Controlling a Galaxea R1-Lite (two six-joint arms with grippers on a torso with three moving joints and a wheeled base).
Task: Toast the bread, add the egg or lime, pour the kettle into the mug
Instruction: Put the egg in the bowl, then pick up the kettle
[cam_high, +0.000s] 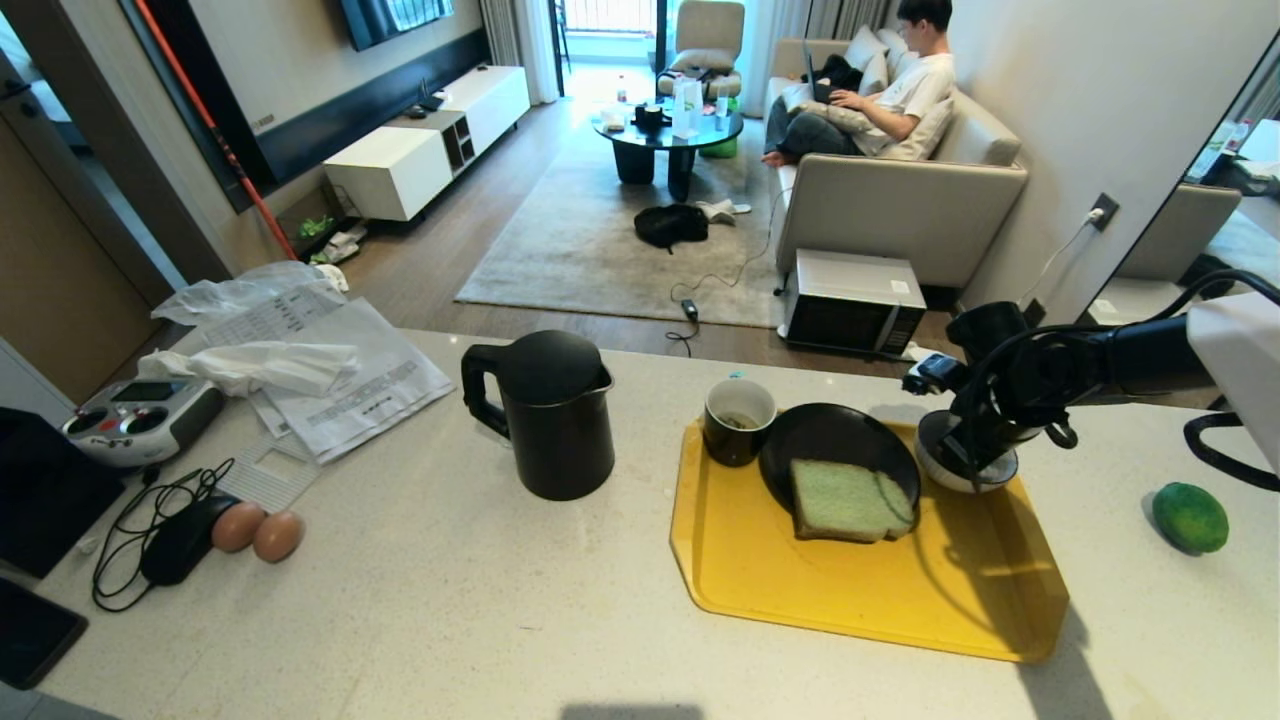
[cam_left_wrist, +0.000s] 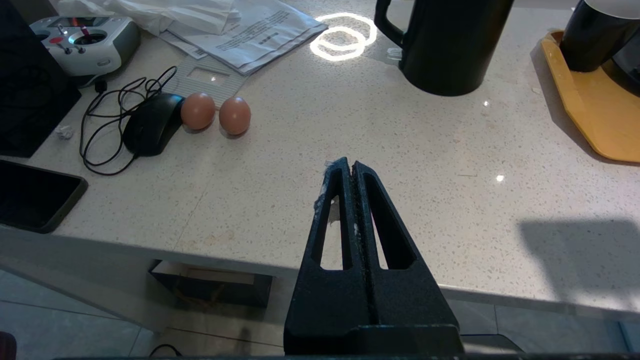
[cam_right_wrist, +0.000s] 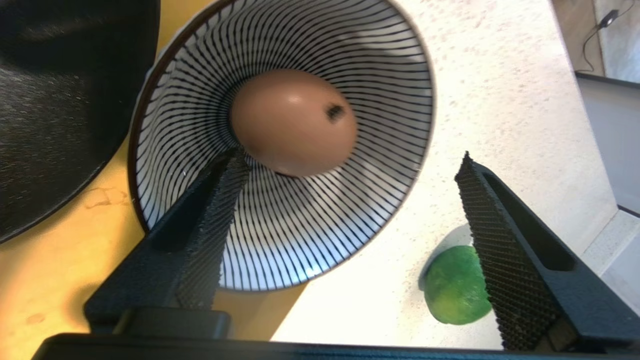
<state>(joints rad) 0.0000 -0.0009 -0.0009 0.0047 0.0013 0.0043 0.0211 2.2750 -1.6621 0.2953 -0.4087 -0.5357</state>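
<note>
One egg (cam_right_wrist: 293, 121) lies in the bowl (cam_right_wrist: 350, 210) below spread right fingers (cam_right_wrist: 212, 220); left fingers (cam_left_wrist: 345, 200) closed.

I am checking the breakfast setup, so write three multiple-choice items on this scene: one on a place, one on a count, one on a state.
1. Where does the egg lie?
A. In the striped bowl
B. On the black plate
C. In the mug

2. How many brown eggs lie beside the computer mouse?
A. One
B. Two
C. Four

3. How do the right gripper's jaws stand?
A. Shut on the lime
B. Shut on the bread
C. Open above the bowl

Answers: 1 A, the right wrist view shows the egg resting in the bowl. 2 B, a pair lies next to the mouse. 3 C, the jaws stand wide apart, with nothing seen between them.
</note>
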